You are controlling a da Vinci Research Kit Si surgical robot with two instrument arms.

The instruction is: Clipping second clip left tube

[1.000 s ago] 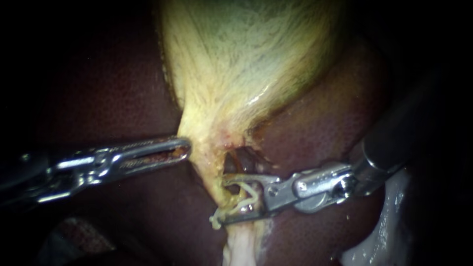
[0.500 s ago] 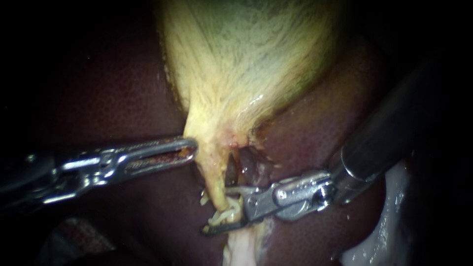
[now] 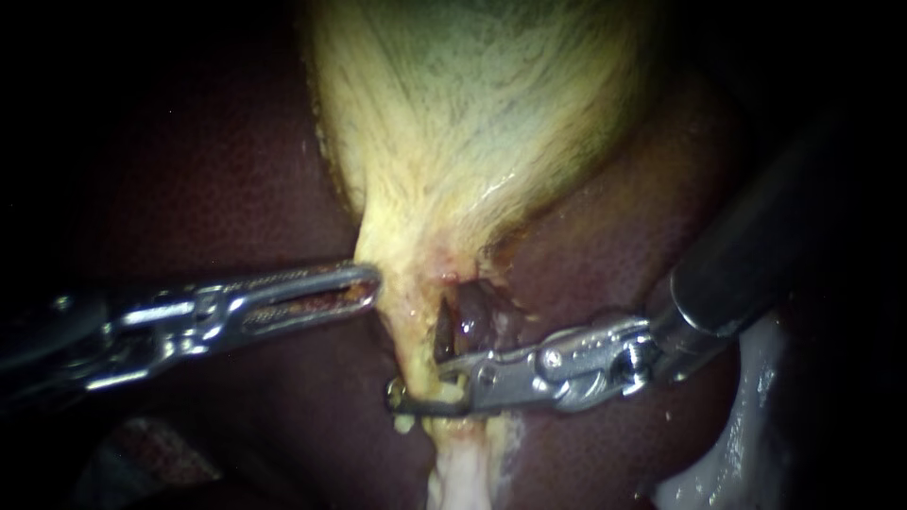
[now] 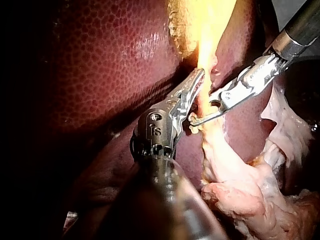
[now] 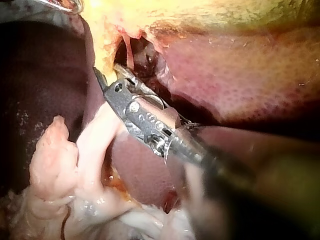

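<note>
Upper centre of the endoscope frame: the gallbladder (image 3: pixel 472 123), pale yellow, narrowing downward to a neck at mid-frame, with dark red liver (image 3: pixel 208 170) on both sides. Entering from the left edge, the left tool (image 3: pixel 368 281), shaft nearly level, jaws drawn narrow and pinched on the left rim of that neck. Just right of the neck, a small dark window (image 3: pixel 458 326) in the tissue, and down its left side the left tube (image 3: pixel 413 357), a thin yellow strand running toward the lower centre. Entering from the upper right, the right tool (image 3: pixel 427 399), dark shaft sloping down to a bright metal hinge, jaws still open, one on each side of the left tube, just below the window, tips poking out past the strand's left side. Below those jaws, at bottom centre, a whitish stump (image 3: pixel 458 477) of tissue. Seen from the left wrist: left tool (image 4: pixel 199 80) touching the yellow neck at its tip, right tool (image 4: pixel 202 119) crossing just beside it with thin jaws. Seen from the right wrist: right tool (image 5: pixel 107 80) open around the strand under the dark window, pale lumpy tissue hanging beside its shaft.
</note>
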